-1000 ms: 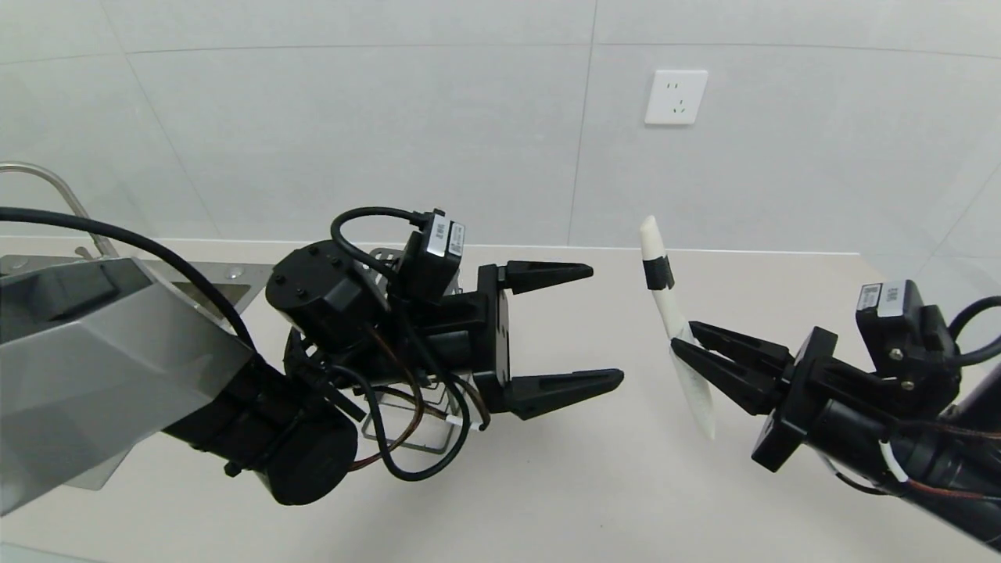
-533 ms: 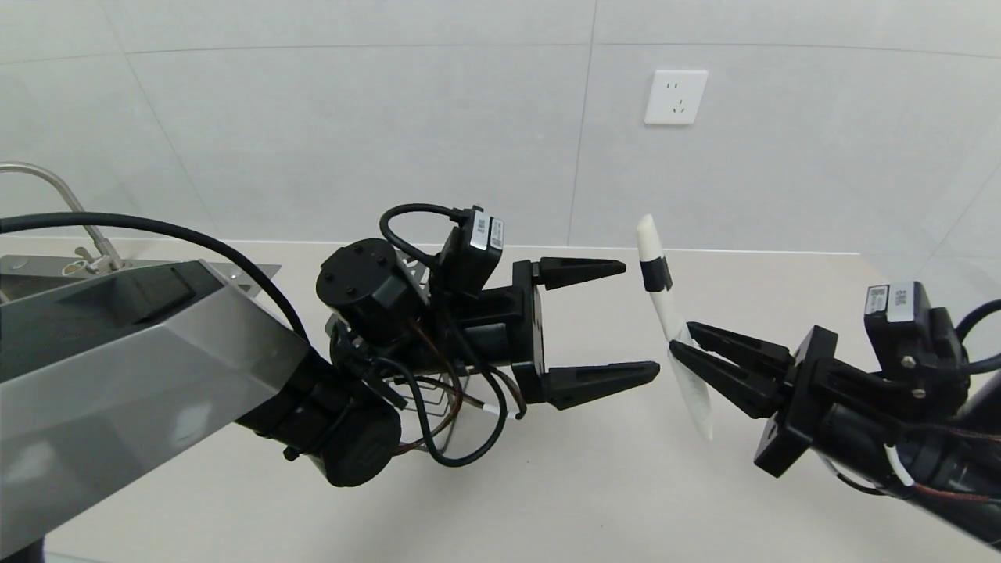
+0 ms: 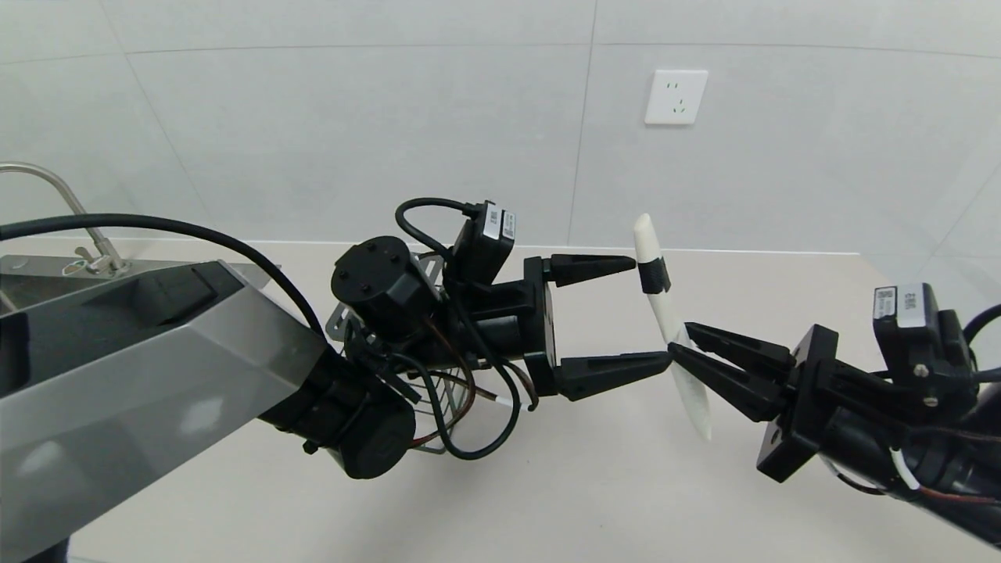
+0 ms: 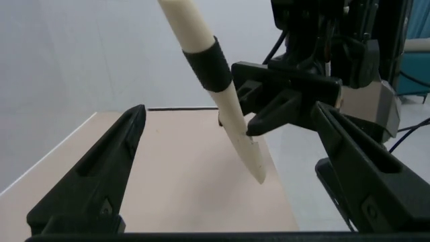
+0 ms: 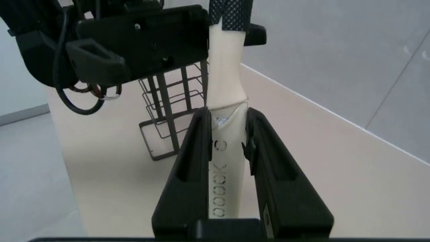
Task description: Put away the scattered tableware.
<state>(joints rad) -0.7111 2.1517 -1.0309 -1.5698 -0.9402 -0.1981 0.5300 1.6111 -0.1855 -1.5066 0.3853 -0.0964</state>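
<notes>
Right gripper [image 3: 679, 344] is clamped on a white utensil [image 3: 664, 311], held tilted above the middle of the countertop [image 3: 594, 485]. Left gripper [image 3: 649, 311] is spread wide, its fingertips barely reaching the handle, the upper one just beside the black band. A wire rack [image 3: 447, 400] stands behind the left arm, toward the countertop's left edge.

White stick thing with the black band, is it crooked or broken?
Crooked, not visibly broken. The white utensil hangs tilted above the counter, pinched at its wider lower part by the right gripper, with the black-banded handle uppermost. The open left gripper only just reaches the handle.
</notes>
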